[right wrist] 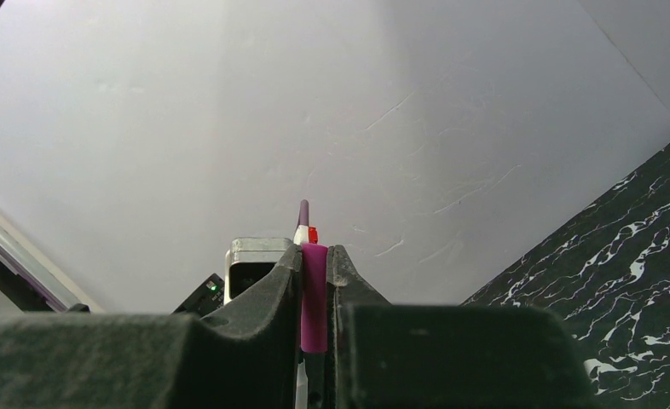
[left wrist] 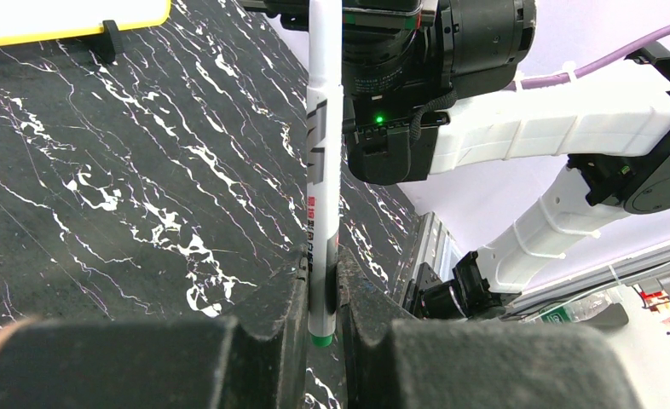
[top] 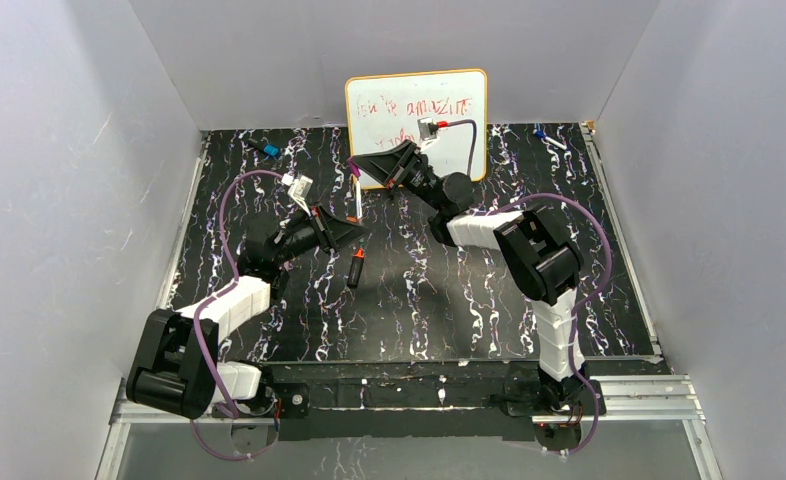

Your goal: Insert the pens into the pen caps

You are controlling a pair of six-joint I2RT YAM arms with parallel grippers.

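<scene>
My left gripper (top: 357, 229) is shut on a slim white pen (top: 355, 203) and holds it upright above the mat. In the left wrist view the pen (left wrist: 324, 162) runs up from between the fingers (left wrist: 285, 298), its green end at the bottom. My right gripper (top: 362, 168) is shut on a purple cap (top: 354, 173) right at the pen's top end. In the right wrist view the cap (right wrist: 314, 294) sits between the jaws. A thick black marker with an orange end (top: 355, 268) lies on the mat below. The purple and orange caps are in view.
A whiteboard (top: 416, 105) with red writing stands at the back centre, behind the right arm. Blue-tipped pens lie at the back left (top: 267, 149) and back right (top: 546, 135). The black marbled mat (top: 439, 300) is ringed by grey walls.
</scene>
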